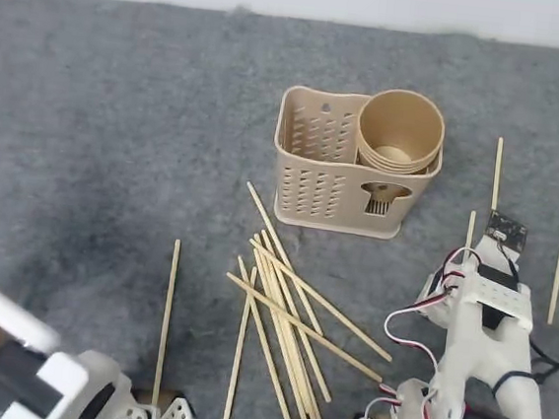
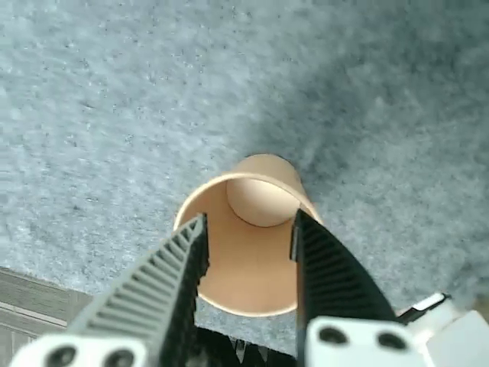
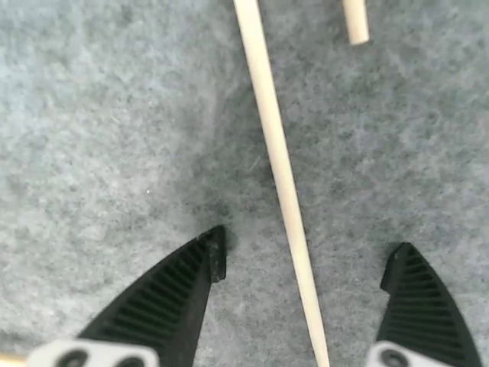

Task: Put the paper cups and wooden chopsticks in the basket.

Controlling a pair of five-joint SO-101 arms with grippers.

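My left gripper point(image 2: 248, 229) has its jaws opening above a paper cup point(image 2: 252, 267), well apart from the basket point(image 1: 316, 188), where one compartment already carries stacked cups point(image 1: 401, 132). My right gripper point(image 3: 309, 245) stands with jaws wide, astride a single chopstick point(image 3: 279, 168) on the grey carpet point(image 3: 99, 115) without touching it. Judged step: the cup awaits carriage to the basket, clear of the loose chopsticks point(image 1: 289, 319), while my right jaws need only to close. No brand, label or legible writing is found.
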